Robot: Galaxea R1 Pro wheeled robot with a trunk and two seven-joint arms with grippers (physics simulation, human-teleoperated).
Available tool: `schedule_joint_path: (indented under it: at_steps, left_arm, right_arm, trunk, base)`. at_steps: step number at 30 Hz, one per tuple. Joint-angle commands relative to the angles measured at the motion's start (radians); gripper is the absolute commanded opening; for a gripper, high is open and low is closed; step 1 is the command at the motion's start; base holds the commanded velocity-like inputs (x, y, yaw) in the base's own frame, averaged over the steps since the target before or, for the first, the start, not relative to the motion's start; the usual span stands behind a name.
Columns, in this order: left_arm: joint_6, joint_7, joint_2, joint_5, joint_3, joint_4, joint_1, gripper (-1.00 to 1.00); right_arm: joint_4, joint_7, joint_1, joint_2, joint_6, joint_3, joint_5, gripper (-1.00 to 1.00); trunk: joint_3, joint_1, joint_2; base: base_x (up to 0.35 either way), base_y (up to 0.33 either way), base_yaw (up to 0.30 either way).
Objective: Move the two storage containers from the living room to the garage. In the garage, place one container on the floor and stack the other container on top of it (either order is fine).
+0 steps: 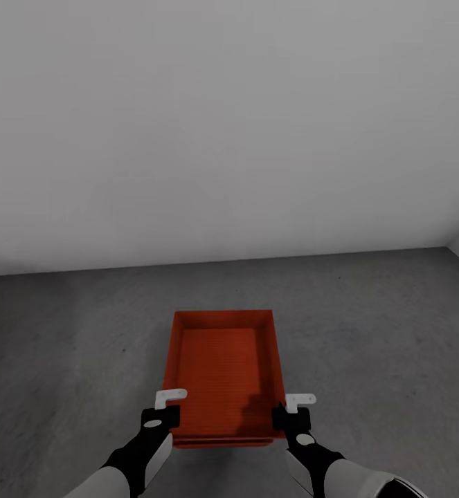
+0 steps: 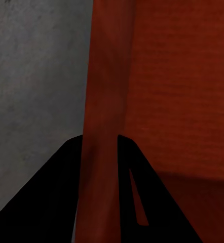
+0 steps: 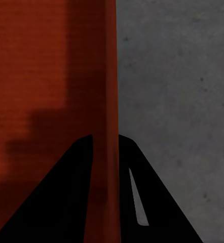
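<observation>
Above the grey floor (image 1: 63, 346), near the white wall (image 1: 229, 124): bin (image 1: 223, 366), left gripper (image 1: 165, 408) and right gripper (image 1: 293, 409) each clamped on a side wall.

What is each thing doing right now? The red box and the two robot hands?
storage container: upright, open on top, nothing inside, above the grey floor; a second orange edge shows just under its near end.
left hand: shut on the container's left wall, one finger on each side.
right hand: shut on the container's right wall, same way.
</observation>
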Motion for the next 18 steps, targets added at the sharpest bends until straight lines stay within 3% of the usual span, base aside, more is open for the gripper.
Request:
schedule_joint_path:
  at_steps: [1,18]
  left_arm:
    - [-0.051,0.009,0.001,-0.001,0.001,-0.006,-0.001,-1.00]
    - [-0.051,0.009,0.001,-0.001,0.001,-0.008,-0.001,-1.00]
  right_arm:
    - [0.003,-0.001,0.000,0.000,-0.004,-0.043,-0.023,-1.00]
    - [0.003,-0.001,0.000,0.000,-0.005,-0.043,-0.023,-1.00]
  trunk:
    - [-0.004,0.004,-0.008]
    - [-0.057,0.069,-0.127]
  base:
    - [0.000,0.000,0.000]
    - [0.000,0.000,0.000]
